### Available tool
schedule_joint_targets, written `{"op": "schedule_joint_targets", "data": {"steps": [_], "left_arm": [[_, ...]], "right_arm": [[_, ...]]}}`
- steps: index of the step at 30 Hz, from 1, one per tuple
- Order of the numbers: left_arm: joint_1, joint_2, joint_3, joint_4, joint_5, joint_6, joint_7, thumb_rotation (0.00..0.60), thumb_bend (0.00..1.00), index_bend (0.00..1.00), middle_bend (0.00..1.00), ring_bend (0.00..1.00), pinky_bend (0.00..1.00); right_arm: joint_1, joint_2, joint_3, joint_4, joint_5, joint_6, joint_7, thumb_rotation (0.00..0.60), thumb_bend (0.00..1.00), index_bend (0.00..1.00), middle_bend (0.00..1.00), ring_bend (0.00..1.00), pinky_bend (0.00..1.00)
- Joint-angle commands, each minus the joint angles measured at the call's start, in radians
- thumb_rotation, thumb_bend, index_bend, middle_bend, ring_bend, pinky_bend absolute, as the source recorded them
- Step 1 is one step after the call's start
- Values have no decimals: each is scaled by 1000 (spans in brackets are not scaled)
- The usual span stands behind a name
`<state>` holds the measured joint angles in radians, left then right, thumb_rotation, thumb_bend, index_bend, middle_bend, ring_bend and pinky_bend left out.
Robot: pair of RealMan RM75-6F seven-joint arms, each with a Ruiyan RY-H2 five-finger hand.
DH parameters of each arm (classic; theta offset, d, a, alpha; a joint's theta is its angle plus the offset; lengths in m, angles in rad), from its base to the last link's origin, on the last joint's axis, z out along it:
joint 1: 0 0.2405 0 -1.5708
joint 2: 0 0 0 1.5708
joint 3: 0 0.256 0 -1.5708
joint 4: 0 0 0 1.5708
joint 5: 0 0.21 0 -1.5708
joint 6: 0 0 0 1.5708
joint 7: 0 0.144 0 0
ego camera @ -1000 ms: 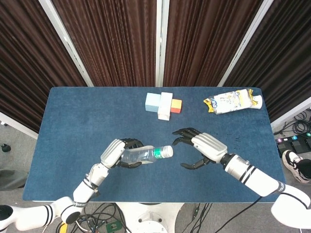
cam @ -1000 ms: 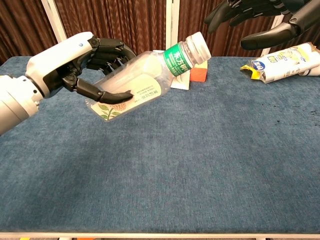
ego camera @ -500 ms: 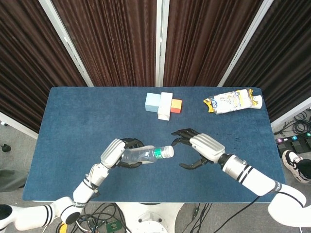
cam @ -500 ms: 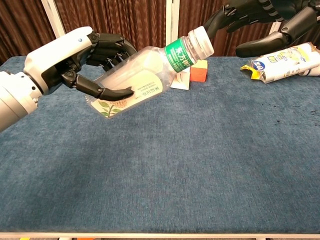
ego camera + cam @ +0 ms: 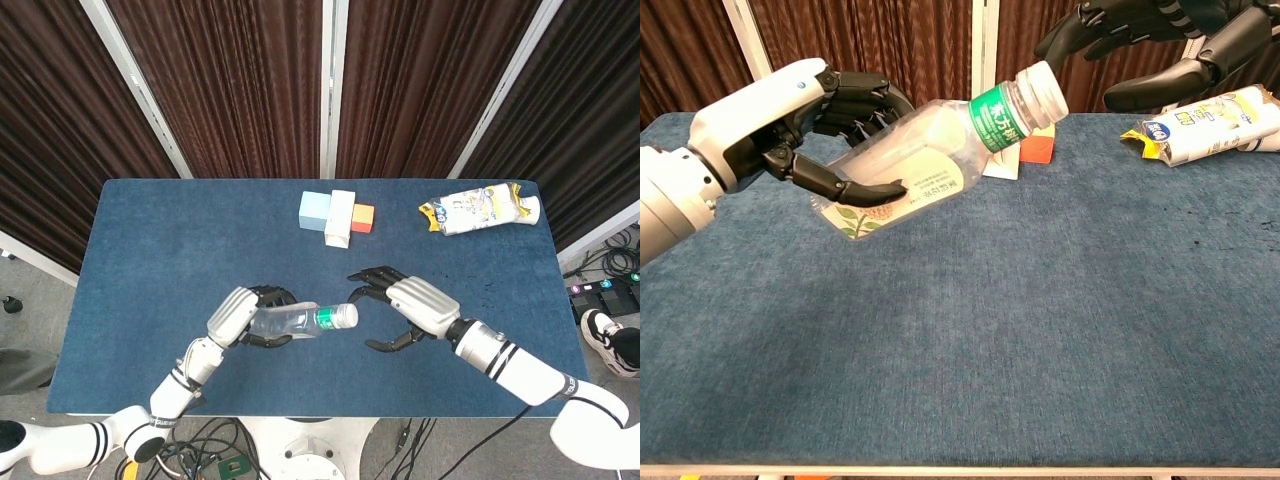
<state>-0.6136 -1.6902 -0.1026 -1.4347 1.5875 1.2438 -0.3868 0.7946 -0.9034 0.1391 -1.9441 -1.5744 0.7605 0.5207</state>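
A clear bottle [image 5: 930,150] is held tilted above the surface [image 5: 1040,330] in the closed left hand [image 5: 790,125], cap toward the right hand [image 5: 405,305], whose fingers are spread and empty. The cap could be knocked, and the bottle twisted loose.

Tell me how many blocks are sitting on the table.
3, clustered at the table's far middle: a light blue block, a white block beside it, and an orange block on the white one's other side. None seems hidden.
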Motion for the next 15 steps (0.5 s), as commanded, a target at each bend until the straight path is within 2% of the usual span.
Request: {"op": "schedule_joint_targets", "data": {"steps": [1, 15], "left_arm": [[-1, 0, 3, -1, 0, -2, 2, 600, 443, 533, 558, 454, 542], [-1, 2, 8, 0, -2, 2, -2, 600, 444, 534, 559, 454, 542]], "right_arm": [[2, 0, -1, -3, -2, 5, -1, 428, 204, 264, 76, 0, 0], [1, -6, -5, -4, -10, 43, -3, 427, 221, 264, 77, 0, 0]]}}
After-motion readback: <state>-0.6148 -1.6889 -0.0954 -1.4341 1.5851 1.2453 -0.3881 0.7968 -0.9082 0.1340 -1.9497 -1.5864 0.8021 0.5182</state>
